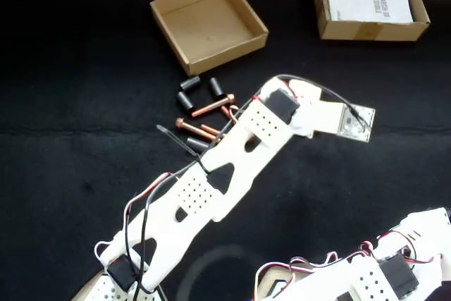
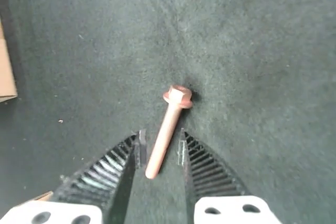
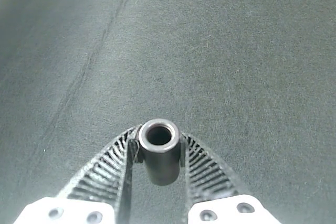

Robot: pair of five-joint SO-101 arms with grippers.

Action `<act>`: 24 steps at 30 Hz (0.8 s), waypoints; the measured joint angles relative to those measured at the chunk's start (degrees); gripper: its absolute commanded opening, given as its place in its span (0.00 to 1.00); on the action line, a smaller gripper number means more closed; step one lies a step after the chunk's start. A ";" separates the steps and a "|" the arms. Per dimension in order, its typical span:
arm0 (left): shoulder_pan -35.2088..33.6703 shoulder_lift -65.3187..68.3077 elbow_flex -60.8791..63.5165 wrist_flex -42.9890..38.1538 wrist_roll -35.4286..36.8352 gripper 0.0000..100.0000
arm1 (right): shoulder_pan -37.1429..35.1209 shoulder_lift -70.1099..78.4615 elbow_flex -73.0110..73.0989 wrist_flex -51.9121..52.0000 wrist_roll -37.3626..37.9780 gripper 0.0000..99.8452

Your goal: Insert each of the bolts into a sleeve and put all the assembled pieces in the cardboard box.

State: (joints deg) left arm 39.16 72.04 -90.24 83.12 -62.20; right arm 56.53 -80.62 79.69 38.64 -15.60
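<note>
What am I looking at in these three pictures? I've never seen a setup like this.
Two white robot arms work over a black cloth. One picture looks down from above; the other two come from a camera on each arm's wrist. On the cloth lie copper bolts, dark sleeves, an empty cardboard box and a second box holding paper. The right gripper is shut on one sleeve. The left gripper is open, straddling a single bolt.
</note>
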 measured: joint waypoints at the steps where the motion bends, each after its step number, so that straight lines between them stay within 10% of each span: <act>1: 0.00 0.70 0.00 -0.97 0.00 0.12 | 0.00 0.00 0.00 0.00 0.00 0.01; 24: -0.88 11.60 0.00 -14.24 -4.84 0.00 | 0.00 0.00 0.00 2.02 0.00 0.01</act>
State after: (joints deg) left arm 38.29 83.65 -90.24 68.88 -67.03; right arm 56.53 -80.62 79.69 40.66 -15.60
